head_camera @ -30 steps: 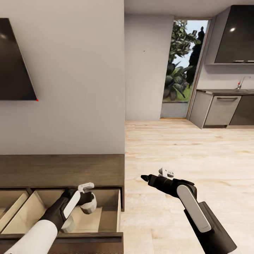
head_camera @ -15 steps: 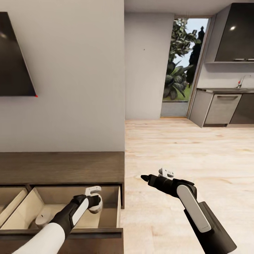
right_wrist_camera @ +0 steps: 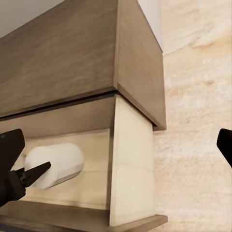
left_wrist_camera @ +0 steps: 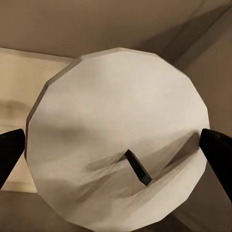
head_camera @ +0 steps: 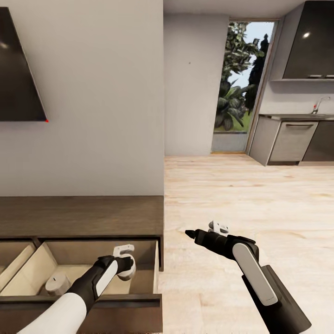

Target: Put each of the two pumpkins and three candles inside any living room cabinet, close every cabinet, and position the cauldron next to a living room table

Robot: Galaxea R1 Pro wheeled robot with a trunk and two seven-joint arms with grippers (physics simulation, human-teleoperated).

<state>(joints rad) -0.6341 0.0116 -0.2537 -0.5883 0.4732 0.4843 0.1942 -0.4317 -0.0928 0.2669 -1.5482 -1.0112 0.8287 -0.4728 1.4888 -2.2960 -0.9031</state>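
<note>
The dark-brown cabinet (head_camera: 83, 215) stands against the wall at lower left with two drawers pulled out. My left gripper (head_camera: 126, 269) hangs inside the right drawer, shut on a cream candle (left_wrist_camera: 116, 121) whose wick end faces the left wrist camera. The right wrist view catches that candle (right_wrist_camera: 55, 164) lying sideways above the drawer's pale floor. A second candle (head_camera: 56, 284) stands on the drawer floor to the left of my arm. Over the wood floor beside the cabinet's end, my right gripper (head_camera: 188, 233) is open and holds nothing.
A dark TV (head_camera: 18, 79) hangs on the wall above the cabinet. Open wood floor (head_camera: 250, 195) stretches to the right toward a glass door (head_camera: 241, 88) and glossy kitchen cupboards (head_camera: 297, 141). The drawer's side wall (right_wrist_camera: 130, 164) is close to the held candle.
The head view has tilted a little. My left gripper has carried the candle slightly to the right inside the drawer, uncovering the second candle on the drawer floor. The right arm has stayed still.
</note>
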